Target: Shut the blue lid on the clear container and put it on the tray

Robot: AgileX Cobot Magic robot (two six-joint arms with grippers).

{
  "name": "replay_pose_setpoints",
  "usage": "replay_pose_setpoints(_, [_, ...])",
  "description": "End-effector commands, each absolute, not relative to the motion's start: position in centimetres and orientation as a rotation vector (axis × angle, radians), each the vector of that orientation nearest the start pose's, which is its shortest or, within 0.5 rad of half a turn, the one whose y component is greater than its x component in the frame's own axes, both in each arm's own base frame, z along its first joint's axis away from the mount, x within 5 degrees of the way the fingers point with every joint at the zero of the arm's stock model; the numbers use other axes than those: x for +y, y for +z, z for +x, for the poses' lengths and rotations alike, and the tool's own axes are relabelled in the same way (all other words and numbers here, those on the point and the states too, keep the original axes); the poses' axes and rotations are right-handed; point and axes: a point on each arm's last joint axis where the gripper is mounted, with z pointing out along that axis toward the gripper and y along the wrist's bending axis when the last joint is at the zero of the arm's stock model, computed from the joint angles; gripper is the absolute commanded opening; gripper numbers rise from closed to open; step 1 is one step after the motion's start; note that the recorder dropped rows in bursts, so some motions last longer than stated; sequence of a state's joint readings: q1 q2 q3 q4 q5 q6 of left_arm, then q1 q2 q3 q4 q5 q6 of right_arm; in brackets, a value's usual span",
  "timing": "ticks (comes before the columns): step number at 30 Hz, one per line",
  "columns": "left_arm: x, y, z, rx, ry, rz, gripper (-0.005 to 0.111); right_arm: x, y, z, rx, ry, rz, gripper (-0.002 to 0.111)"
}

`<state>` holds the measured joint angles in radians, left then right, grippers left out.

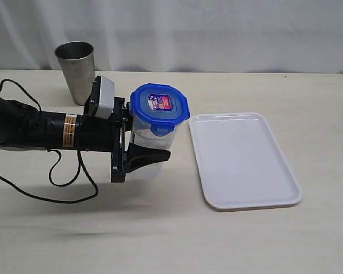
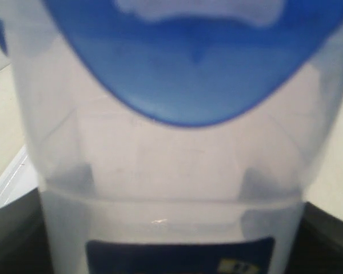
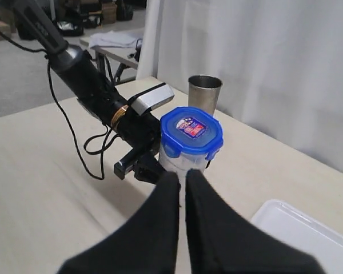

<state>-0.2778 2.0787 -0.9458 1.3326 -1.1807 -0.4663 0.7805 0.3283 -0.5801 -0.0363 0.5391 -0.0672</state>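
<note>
While in left end effector's (image 1: 144,140) grip, blue-lidded clear container (image 1: 151,170); right end effector (image 3: 182,178) closed.

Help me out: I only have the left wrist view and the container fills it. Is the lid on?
Observer: Yes. The lid sits on the container, and the tabs I can see are folded down.
Operator: Where is the tray?
Observer: In the exterior view the tray lies to the right of the container, apart from it, with nothing on it.
Operator: Is the right gripper in the way?
Observer: No. The right gripper is shut and empty, and it hangs above the table, short of the container.
</note>
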Motion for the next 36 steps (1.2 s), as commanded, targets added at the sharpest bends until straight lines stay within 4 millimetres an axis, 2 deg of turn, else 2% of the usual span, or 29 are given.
replay_pose_setpoints(1, [-17.7,13.5,31.5,1.341,-0.997,1.278,0.0,2.6,33.6,2.8,1.587,0.508,-0.717,0.005])
replay_pose_setpoints(5, [-17.7,13.5,31.5,1.341,-0.997,1.278,0.0,1.5,33.8,1.2,1.523,0.597,-0.669,0.005])
replay_pose_setpoints(12, [-17.7,13.5,31.5,1.341,-0.997,1.278,0.0,-0.2,33.9,-0.5,1.419,0.624,-0.625,0.005])
replay_pose_setpoints(21, [-17.7,13.4,31.4,1.339,-0.999,1.292,0.0,-0.3,33.8,-0.6,1.417,0.61,-0.615,0.005])
replay_pose_setpoints(29, [-17.7,13.4,31.4,1.339,-0.999,1.292,0.0,0.4,31.7,0.3,1.533,0.419,-0.47,0.005])
replay_pose_setpoints(36, [-17.7,13.4,31.4,1.339,-0.999,1.292,0.0,0.4,31.5,0.5,1.576,0.23,-0.275,0.005])
